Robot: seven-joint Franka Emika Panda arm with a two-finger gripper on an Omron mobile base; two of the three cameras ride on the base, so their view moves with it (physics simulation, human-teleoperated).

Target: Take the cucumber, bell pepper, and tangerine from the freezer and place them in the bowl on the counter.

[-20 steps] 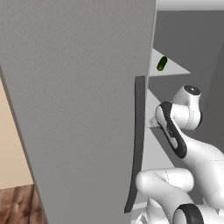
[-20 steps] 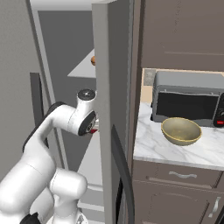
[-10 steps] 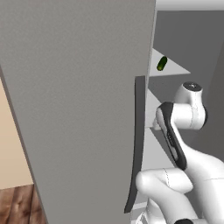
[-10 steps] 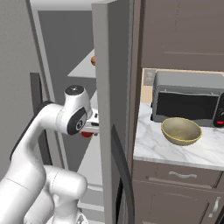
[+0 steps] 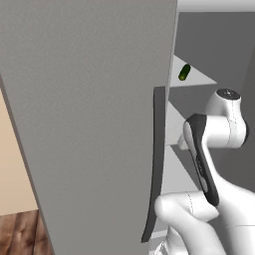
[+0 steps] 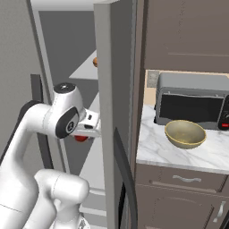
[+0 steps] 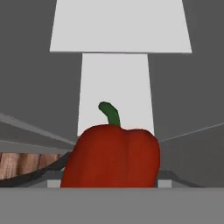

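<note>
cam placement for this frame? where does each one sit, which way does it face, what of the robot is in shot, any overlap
Left base view: behind the arm to its left, facing the freezer door with its dark handle; cucumber on an upper shelf; white arm at lower right.
Right base view: behind the arm to its right, facing the open freezer and counter with bowl and microwave; arm at lower left; tangerine on a shelf.
Hand view: on the hand, looking along the gripper at the bell pepper, close up.
Shared: base views both show arm and freezer; the pepper's red also shows by the hand in the right base view.
</note>
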